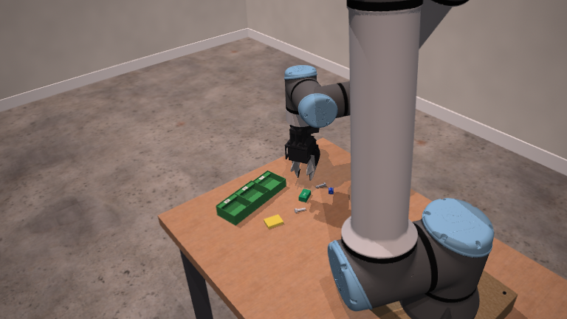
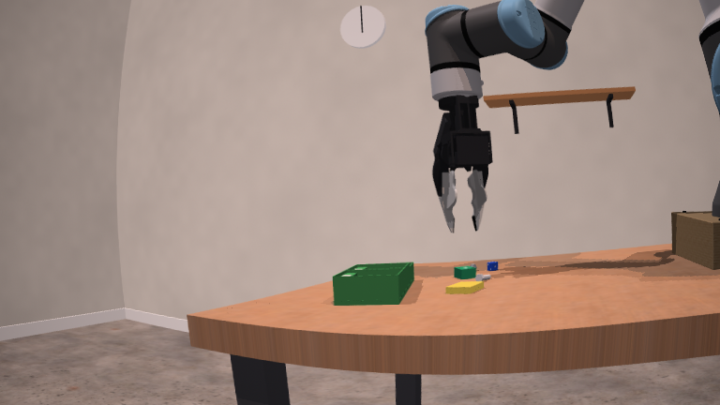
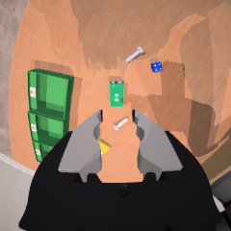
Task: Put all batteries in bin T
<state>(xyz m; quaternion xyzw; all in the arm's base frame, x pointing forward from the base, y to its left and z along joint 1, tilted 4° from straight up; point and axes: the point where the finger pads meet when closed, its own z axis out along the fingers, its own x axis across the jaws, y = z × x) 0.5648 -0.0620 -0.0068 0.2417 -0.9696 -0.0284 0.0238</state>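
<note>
Gripper (image 2: 462, 230) hangs partly apart, holding nothing, high above the small green rectangular battery (image 3: 115, 93) lying flat on the wooden table (image 1: 234, 257), near the green bins (image 1: 250, 196). Looks rigid, light; pinch its long sides.

A bare test room, more lab than home: plain beige walls, a mottled concrete floor (image 1: 104, 131), one wooden table (image 2: 531, 326) below the jaws, and behind them a wall clock (image 2: 362, 26) and a small shelf (image 2: 557, 97).
</note>
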